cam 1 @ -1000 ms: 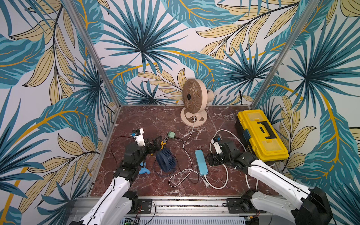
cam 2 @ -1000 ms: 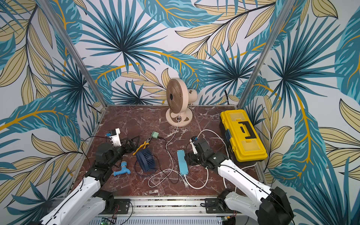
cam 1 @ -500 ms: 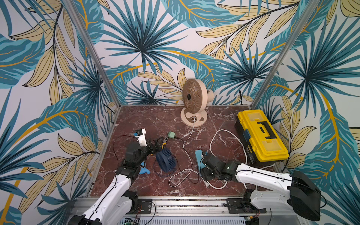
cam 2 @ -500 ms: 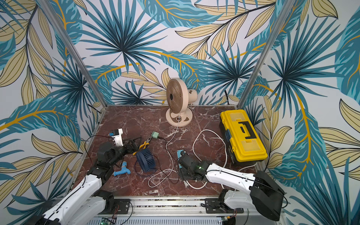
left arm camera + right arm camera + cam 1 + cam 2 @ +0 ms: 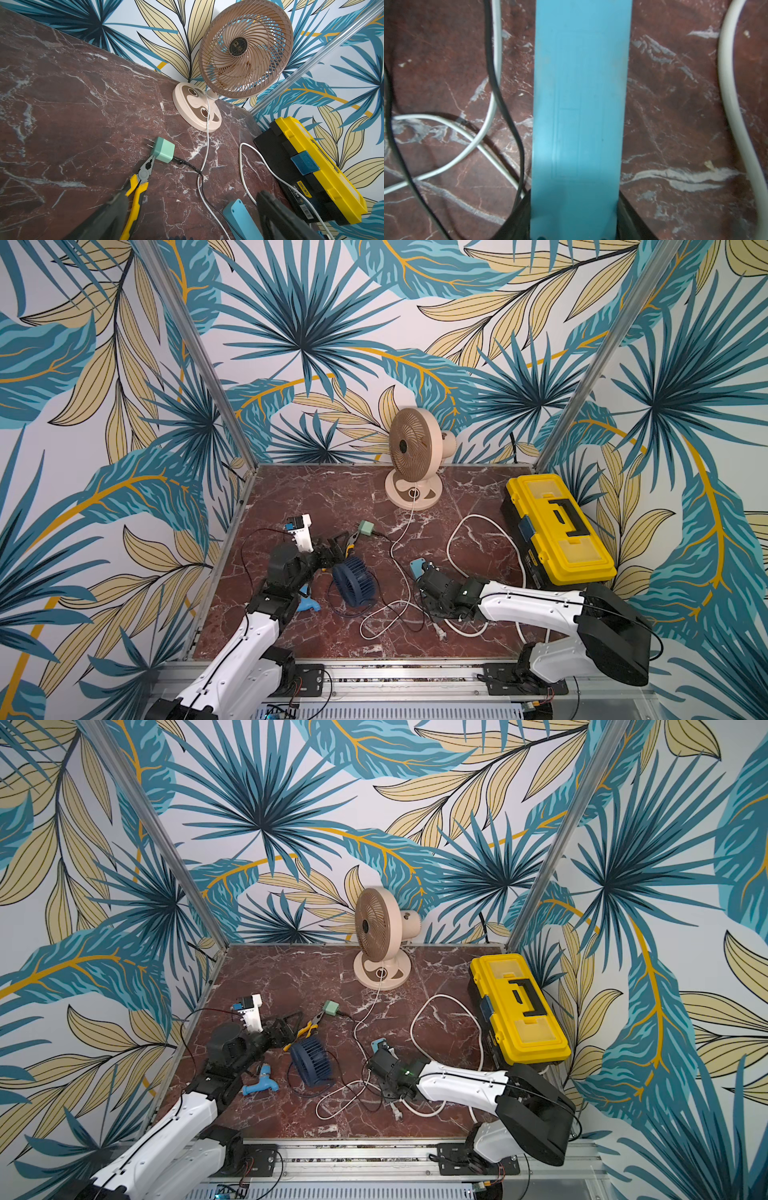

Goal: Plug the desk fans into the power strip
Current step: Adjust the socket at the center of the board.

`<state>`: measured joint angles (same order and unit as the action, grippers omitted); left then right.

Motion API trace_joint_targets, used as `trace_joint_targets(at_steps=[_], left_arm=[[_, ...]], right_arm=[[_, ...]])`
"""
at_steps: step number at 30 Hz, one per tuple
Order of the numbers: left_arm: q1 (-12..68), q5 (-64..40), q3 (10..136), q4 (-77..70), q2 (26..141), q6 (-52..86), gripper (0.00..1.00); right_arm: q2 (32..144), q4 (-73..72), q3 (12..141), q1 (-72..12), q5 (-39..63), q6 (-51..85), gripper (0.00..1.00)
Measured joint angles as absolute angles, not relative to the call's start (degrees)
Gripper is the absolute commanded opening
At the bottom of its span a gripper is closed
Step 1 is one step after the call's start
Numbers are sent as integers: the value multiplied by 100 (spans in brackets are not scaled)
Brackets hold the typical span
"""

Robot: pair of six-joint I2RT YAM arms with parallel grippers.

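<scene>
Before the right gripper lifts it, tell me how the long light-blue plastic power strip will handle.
That power strip looks rigid: probably lifts as one straight bar. Its plain face looks smooth, so it may slip in the right gripper. Its thick white cord loops off alongside and will likely drag.

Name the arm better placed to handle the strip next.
Right. Its tool straddles the strip, with fingers against both long edges and the strip's plain back facing the camera. The left tool hangs open by the pliers, apart from the strip.
</scene>
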<state>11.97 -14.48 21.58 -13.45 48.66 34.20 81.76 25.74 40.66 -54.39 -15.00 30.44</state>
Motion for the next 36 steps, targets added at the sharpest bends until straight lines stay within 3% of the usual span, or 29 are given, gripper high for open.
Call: trace_joint_targets(at_steps=[7, 16, 26, 32, 36], left_arm=[[1347, -1927, 2449, -1271, 5317, 3968, 100], [3024, -1798, 4368, -847, 6860, 4095, 100], [3828, -1721, 5347, -495, 8847, 4368, 86], [3887, -1826, 5527, -508, 9362, 4619, 81], [3896, -1925, 5592, -604, 9607, 4783, 71]], right_arm=[[7946, 2571, 4224, -4932, -993, 2670, 37], [7253, 2073, 4018, -3667, 467, 2453, 37], [6956, 1243, 3680, -3033, 1772, 2576, 37], [6788, 982, 3612, -2934, 2071, 2630, 37], [6764, 856, 3542, -2921, 2174, 2641, 37]])
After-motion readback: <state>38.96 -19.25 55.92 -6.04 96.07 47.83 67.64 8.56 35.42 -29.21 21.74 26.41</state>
